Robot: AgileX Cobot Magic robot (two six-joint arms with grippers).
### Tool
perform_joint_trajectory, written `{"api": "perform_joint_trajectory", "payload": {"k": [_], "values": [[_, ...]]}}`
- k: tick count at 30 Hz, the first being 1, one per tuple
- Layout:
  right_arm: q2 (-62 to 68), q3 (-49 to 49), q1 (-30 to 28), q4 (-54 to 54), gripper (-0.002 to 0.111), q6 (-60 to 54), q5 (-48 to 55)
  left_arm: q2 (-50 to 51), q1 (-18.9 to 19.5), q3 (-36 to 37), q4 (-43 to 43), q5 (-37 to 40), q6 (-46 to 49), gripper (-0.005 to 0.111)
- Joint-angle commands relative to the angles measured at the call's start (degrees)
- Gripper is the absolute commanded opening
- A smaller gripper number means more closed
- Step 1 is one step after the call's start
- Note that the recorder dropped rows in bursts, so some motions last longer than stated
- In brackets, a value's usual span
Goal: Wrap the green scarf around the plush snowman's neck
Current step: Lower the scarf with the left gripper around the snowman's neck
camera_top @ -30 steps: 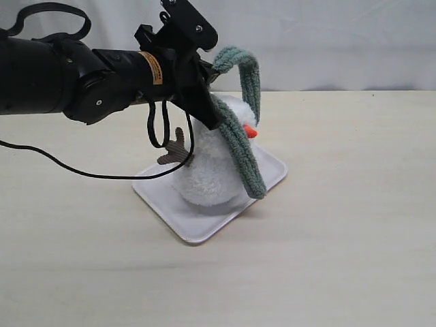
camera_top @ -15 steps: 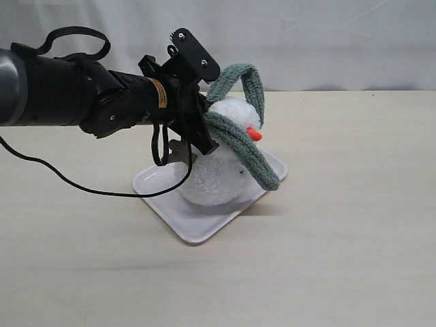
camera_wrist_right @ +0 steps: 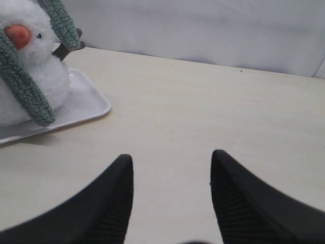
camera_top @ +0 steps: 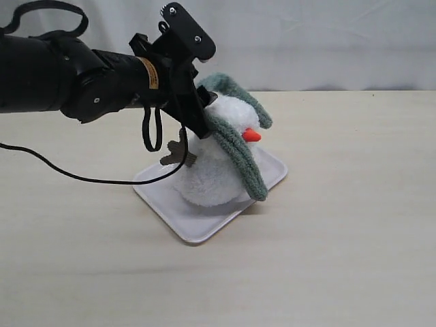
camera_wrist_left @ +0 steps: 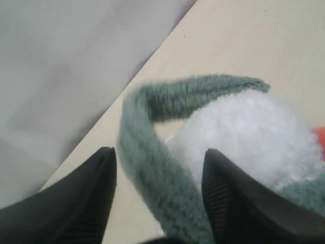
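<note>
Scarf (camera_top: pixel 238 153), knitted grey-green strip, draped over fluffy white snowman (camera_top: pixel 208 180)

Scarf (camera_top: pixel 240 151) is fuzzy knit cloth, dull grey-green. Snowman (camera_top: pixel 204 182) is fluffy white plush, and the orange nose (camera_top: pixel 251 135) looks like felt. Tray (camera_top: pixel 191 228) looks like smooth white plastic with a slight sheen. Desk (camera_top: pixel 340 238) is matt, pale, wood-look. Jaws are matt black, finely ribbed inside.

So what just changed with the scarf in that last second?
The left gripper opened and let go of the green scarf; its raised loop dropped onto the head of the plush snowman. The snowman on its tray and the scarf end hanging down its front stayed put.
</note>
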Motion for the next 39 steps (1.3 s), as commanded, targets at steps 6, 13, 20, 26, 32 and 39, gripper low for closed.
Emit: {"api": "perform_joint_trajectory", "payload": {"k": [6,13,20,26,32,39], "values": [[-0.3,0.1,-0.1,0.1,0.046,0.0,-0.3,-3.0,-0.1,0.0,-3.5,4.3,-0.2,0.053],[-0.3,0.1,-0.1,0.1,0.046,0.0,-0.3,-3.0,-1.6,0.0,-3.3,5.7,-0.1,0.052],[-0.3,0.1,-0.1,0.1,0.046,0.0,-0.3,-3.0,-6.5,0.0,-3.3,-7.9,6.6,0.052],[-0.3,0.1,-0.1,0.1,0.046,0.0,-0.3,-0.7,-8.8,-2.6,-3.7,-13.8,5.8,0.052],[-0.3,0.1,-0.1,0.1,0.046,0.0,-0.3,5.0,-10.0,-5.7,-3.0,-6.9,6.7,0.052],[-0.3,0.1,-0.1,0.1,0.046,0.0,-0.3,9.1,-11.3,-8.6,1.4,-13.9,12.6,0.052]]}}
